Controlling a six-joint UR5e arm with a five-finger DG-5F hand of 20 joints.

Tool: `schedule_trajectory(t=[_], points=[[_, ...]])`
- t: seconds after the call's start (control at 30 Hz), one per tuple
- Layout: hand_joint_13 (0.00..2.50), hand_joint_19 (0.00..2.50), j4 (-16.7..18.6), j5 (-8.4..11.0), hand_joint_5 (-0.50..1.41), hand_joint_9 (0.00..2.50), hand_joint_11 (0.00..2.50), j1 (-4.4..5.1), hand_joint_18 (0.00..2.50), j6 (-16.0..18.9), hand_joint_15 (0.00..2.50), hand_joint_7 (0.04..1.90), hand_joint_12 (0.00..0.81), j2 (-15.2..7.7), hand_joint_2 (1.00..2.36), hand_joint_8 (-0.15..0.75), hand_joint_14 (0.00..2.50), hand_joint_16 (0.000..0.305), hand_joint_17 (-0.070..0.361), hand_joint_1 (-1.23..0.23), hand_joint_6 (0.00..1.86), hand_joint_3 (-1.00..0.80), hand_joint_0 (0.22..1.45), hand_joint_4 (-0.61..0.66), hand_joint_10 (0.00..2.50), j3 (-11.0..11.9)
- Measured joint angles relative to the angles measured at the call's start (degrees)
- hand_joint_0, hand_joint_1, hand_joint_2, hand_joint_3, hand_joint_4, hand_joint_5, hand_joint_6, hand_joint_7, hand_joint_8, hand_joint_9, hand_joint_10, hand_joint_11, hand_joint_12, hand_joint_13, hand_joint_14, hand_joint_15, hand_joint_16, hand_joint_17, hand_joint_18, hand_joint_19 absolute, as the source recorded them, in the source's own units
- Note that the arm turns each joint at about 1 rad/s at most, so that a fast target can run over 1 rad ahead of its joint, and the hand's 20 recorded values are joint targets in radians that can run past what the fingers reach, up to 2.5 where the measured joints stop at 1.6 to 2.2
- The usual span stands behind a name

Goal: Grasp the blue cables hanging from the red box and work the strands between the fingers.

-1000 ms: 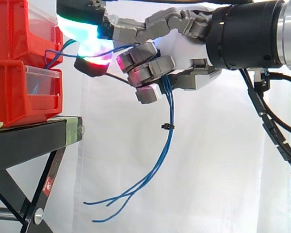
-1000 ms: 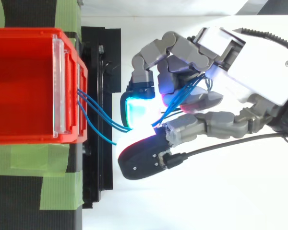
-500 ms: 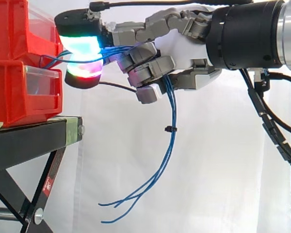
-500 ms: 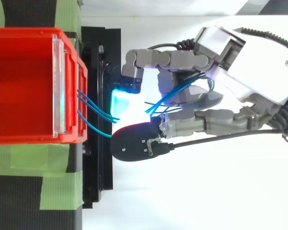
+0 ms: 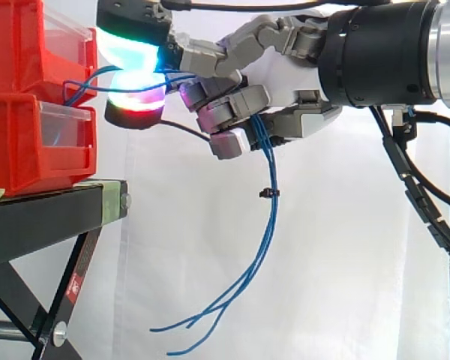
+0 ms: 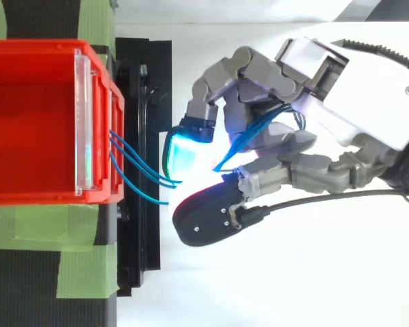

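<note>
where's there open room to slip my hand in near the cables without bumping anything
Free: under the hand, between the end of the black stand and the hanging blue cables; also right of those cables, before the white curtain. Crowded: the gap from the red bins to the hand, crossed by strands.

Bins [image 5: 15, 142] are glossy red plastic with clear fronts. Cables [image 5: 269, 184] have smooth blue sheathing. Hand [image 6: 354, 102] is smooth white and grey plastic. Stand [image 5: 45, 217] is matt black metal, tape [image 6: 54, 262] matt green, curtain [image 5: 337, 262] white cloth.
</note>
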Motion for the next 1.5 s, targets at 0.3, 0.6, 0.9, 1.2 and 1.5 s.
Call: schedule_trajectory(t=[0.3,0.6,0.9,1.2,1.5], points=[[1.00,1.28,-0.1,0.02,0.13,0.67,2.46,0.01,1.37,0.2,1.32,1.10,0.418,0.0,1.01,0.376,2.50,0.045,0.102,-0.66,0.91,-0.78,0.98,0.17,2.50,0.0],[1.00,1.28,0.0,-0.02,0.38,0.67,2.46,0.01,1.37,0.8,1.32,0.92,0.418,0.0,1.02,0.376,2.50,0.045,0.102,-0.62,0.02,-0.49,1.14,0.44,2.50,0.0],[1.00,1.28,0.1,0.03,0.13,0.67,2.46,0.00,1.37,0.8,1.32,1.20,0.418,0.0,1.02,0.376,2.50,0.045,0.102,-0.63,0.98,-0.34,1.25,0.19,2.50,0.0],[1.00,1.28,0.2,-0.03,-0.08,0.67,2.46,-0.01,1.37,1.1,1.32,1.04,0.418,0.0,1.01,0.376,2.50,0.045,0.102,-0.70,1.33,-0.64,0.94,0.27,2.50,0.0],[1.00,1.28,0.1,0.04,0.45,0.67,2.46,-0.01,1.37,2.6,1.32,1.46,0.418,0.0,1.01,0.376,2.50,0.045,0.102,-0.60,0.04,-0.34,1.12,0.29,2.50,0.0]])
